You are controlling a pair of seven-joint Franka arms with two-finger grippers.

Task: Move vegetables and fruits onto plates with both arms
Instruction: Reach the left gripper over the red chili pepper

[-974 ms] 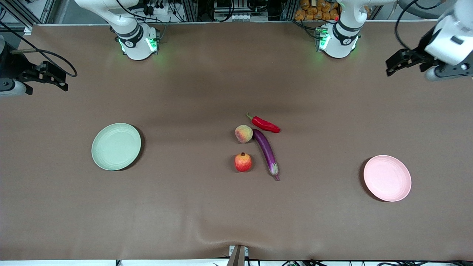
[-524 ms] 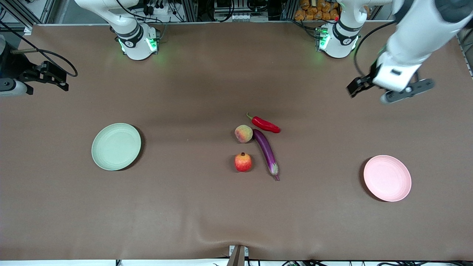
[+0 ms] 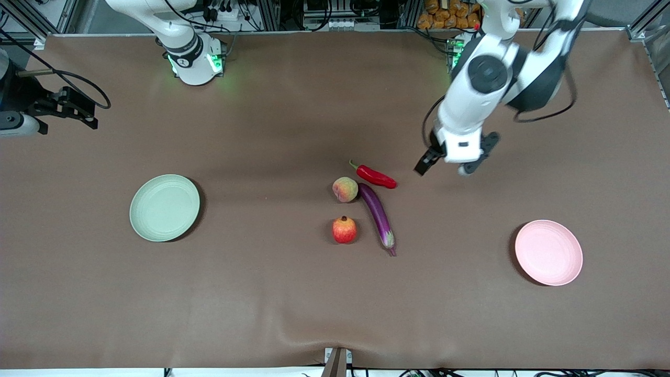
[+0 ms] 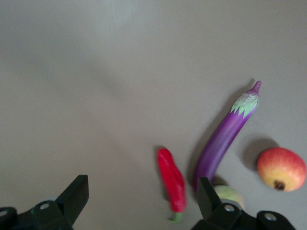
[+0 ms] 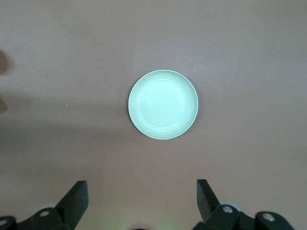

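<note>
The red chilli (image 3: 374, 176), purple eggplant (image 3: 378, 214), peach (image 3: 345, 189) and pomegranate (image 3: 344, 230) lie close together mid-table. The green plate (image 3: 165, 208) lies toward the right arm's end, the pink plate (image 3: 548, 252) toward the left arm's end; both are empty. My left gripper (image 3: 425, 166) is open, in the air over bare table beside the chilli. Its wrist view shows the gripper (image 4: 141, 191), chilli (image 4: 172, 184), eggplant (image 4: 225, 136), pomegranate (image 4: 281, 168) and peach (image 4: 230, 194). My right gripper (image 3: 93, 118) waits open at the table's end; its wrist view shows the gripper (image 5: 141, 194) and green plate (image 5: 163, 104).
A brown cloth (image 3: 261, 293) covers the whole table, with a slight wrinkle near the front edge. The arm bases (image 3: 196, 60) stand along the edge farthest from the front camera.
My left arm has swung in from its end of the table and come down toward the middle, its gripper now beside the chilli. The right arm and all the produce have not moved.
</note>
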